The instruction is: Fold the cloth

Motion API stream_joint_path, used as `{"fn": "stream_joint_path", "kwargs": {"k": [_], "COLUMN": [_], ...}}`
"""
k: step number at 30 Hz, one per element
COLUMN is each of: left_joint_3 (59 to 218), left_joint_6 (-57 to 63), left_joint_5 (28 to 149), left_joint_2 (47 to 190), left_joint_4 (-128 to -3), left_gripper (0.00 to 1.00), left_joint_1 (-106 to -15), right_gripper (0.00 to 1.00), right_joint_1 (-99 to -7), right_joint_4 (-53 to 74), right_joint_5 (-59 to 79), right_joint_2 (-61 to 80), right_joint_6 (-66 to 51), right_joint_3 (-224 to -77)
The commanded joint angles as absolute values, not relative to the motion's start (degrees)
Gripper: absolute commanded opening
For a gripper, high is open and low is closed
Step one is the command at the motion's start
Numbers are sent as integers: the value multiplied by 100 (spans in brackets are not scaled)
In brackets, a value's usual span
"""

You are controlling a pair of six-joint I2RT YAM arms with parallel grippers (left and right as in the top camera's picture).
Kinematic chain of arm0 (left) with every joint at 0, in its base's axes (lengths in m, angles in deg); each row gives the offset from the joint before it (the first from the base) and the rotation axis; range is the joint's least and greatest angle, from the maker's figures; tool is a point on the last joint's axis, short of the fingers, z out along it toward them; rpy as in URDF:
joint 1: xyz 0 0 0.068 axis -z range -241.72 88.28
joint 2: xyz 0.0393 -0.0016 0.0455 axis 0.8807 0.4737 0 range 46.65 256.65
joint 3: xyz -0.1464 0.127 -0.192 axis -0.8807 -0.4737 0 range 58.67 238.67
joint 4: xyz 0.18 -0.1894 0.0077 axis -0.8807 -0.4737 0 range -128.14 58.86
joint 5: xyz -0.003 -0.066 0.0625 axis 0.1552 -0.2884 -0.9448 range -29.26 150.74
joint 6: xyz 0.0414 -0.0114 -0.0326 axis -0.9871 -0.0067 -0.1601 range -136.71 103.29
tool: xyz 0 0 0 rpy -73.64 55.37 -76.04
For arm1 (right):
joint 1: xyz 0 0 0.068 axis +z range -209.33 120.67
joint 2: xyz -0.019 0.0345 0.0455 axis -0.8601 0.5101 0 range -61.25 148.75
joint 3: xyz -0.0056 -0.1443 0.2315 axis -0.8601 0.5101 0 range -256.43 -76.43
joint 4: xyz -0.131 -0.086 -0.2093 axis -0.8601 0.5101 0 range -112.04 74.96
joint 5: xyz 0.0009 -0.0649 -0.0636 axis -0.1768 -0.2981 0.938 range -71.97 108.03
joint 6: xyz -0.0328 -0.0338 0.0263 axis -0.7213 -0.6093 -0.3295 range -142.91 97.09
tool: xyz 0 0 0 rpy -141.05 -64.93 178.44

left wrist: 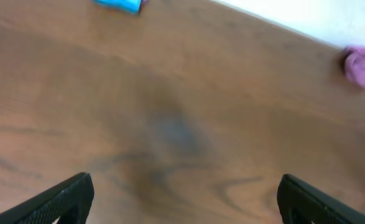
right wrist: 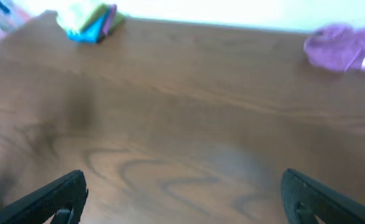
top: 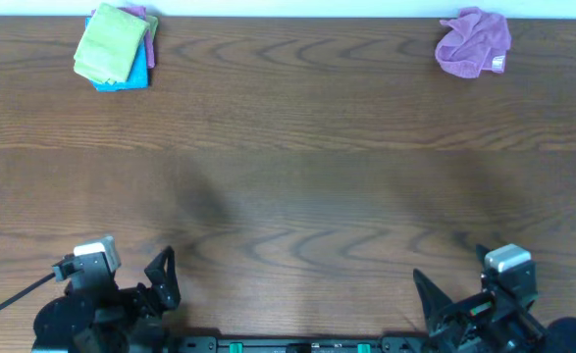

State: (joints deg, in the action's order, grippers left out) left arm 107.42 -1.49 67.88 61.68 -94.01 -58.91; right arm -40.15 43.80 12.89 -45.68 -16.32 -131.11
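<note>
Wood table (top: 288,147), left fingers (left wrist: 58,200) and right fingers (right wrist: 45,202) spread wide, empty, cloth (top: 111,44) far away.

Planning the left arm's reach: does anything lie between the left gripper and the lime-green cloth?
Nothing visible: only bare tabletop lies between the left gripper and the lime-green cloth, which tops a blue cloth.
</note>
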Motion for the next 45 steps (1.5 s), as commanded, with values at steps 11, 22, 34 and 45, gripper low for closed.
{"fn": "stream_joint_path", "kwargs": {"k": [11,22,34,45], "left_joint_3": [10740,8331,6617,6443], "left_joint_6": [-98,-642,-642,-898], "left_joint_5": [6782,6528,6478,6521], "left_joint_2": [6159,5774,5383,4998], "left_joint_4": [-10122,-6347,-5176,-5023], "left_gripper": [95,95,95,95], "left_joint_1": [-5870,-5988,-5988,-5988], "right_gripper": [99,99,99,99], "right_joint_1": [-4039,-4039,-4039,-4039], "right_joint_4": [4999,4999,4999,4999], "right_joint_5": [1251,1251,1251,1251], "right_joint_2": [-4587,-4587,-4587,-4587], "right_joint_6": [-1564,-1564,-1564,-1564], "right_joint_3": [-13133,-13133,-13133,-13133]}}
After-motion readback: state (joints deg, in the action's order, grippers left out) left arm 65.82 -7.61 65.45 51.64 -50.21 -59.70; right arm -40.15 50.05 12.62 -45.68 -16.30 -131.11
